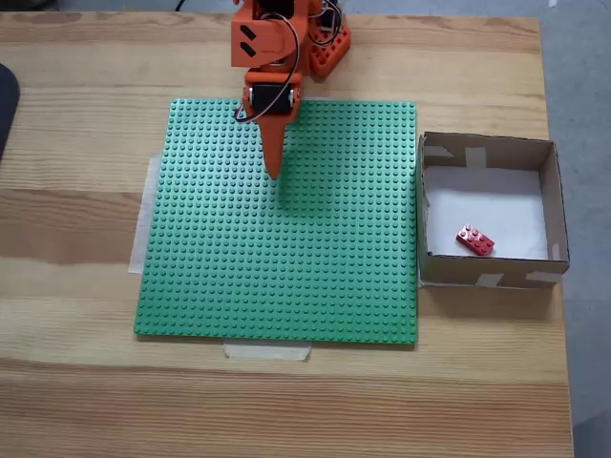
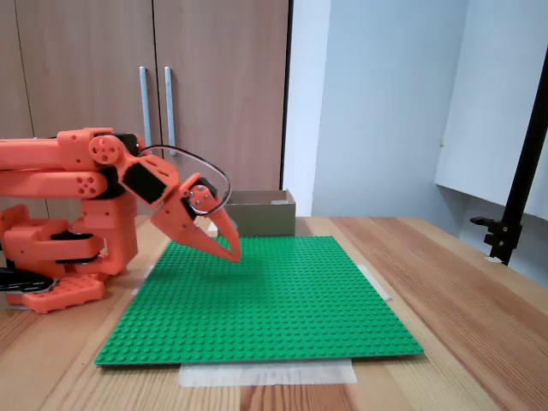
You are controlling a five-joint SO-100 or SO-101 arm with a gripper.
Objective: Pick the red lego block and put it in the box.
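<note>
One red lego block (image 1: 474,239) lies in the box (image 1: 489,151), well apart from the narrow, empty end effector (image 1: 275,172).

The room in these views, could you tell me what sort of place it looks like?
Probably an office or small lab used as a hobby robotics bench: a wooden table carrying a taped-down green baseplate, wooden cupboard doors behind, and a black stand clamped at the table edge.

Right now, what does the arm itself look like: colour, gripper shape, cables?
The arm is bright orange printed plastic with black motor blocks set into its joints. Its gripper has two long fingers tapering to a narrow point, like a beak. Thin black cables loop from the wrist back along the arm, and the base is the same orange.
</note>
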